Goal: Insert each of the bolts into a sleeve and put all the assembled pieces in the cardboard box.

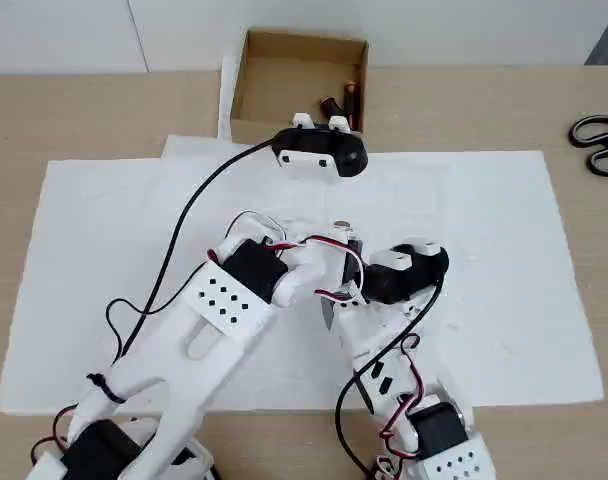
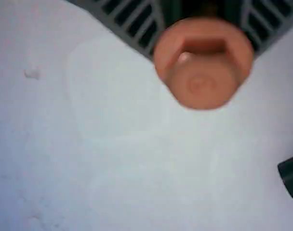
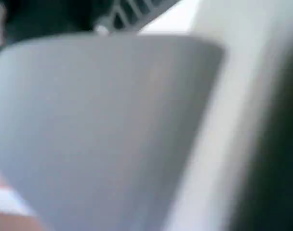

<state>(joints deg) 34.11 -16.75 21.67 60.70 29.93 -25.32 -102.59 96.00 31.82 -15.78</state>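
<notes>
The left gripper (image 2: pixel 204 14) is clamping its dark ribbed fingers (image 2: pixel 132 24) on the orange bolt (image 2: pixel 203 65), whose hex head is hanging above the white sheet (image 2: pixel 88 144). The right gripper (image 1: pixel 336 295) is sitting beside it at the sheet's centre, and its grip cannot be told. The cardboard box (image 1: pixel 246 75) is standing at twelve o'clock, holding assembled pieces (image 1: pixel 339 103).

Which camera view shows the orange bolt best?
The left wrist view: the orange bolt shows its hexagonal head up close. The high view gives a tiny glimpse from above; the right wrist view, perhaps an orange sliver.
</notes>
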